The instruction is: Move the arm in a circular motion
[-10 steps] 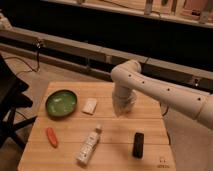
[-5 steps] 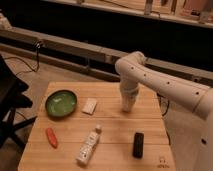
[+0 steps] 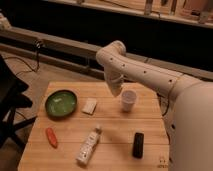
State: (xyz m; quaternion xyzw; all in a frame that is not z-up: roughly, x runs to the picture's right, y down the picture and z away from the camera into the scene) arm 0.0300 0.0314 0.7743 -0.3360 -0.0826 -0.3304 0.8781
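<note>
We see a green bowl left of the paper cup on the worktop. The arm, stiff and heavy, needs no grasping; its end effector hangs just left of the cup, grip unreadable.

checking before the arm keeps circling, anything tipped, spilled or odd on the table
Only the white bottle lies on its side near the front edge. The paper cup stands upright, nothing looks spilled. The arm hangs over the table, its end effector just left of the cup.
</note>
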